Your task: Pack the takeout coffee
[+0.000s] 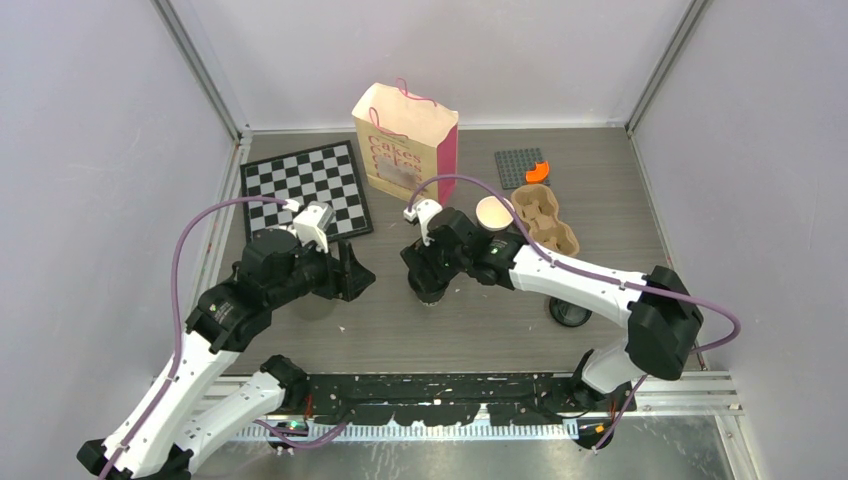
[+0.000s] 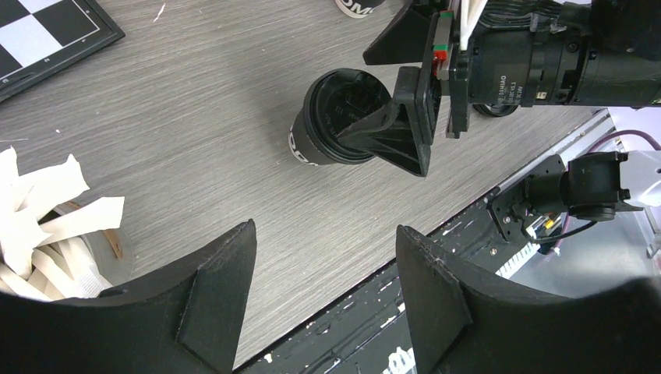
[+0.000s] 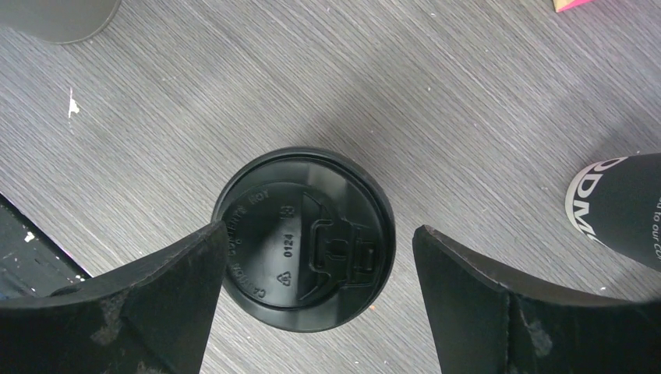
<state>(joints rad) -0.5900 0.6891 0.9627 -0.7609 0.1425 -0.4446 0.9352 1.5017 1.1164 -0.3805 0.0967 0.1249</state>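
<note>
One takeout coffee cup (image 3: 304, 238) stands upright on the table with its black lid on. My right gripper (image 3: 316, 228) hangs over it, open wide, a finger on each side of the lid. In the left wrist view the same cup (image 2: 331, 117) shows with one right finger (image 2: 401, 128) in front of it. A second cup (image 1: 493, 213), white inside and without a lid, stands just right of it, beside the carrier. My left gripper (image 2: 327, 234) is open and empty over the table, left of the lidded cup.
A brown cup carrier (image 1: 545, 218) lies at the back right. A paper bag (image 1: 405, 140) stands at the back, a chessboard (image 1: 305, 185) to its left. The grey cup of white sticks (image 2: 47, 226) is under my left arm. A loose black lid (image 1: 570, 313) lies by the right arm.
</note>
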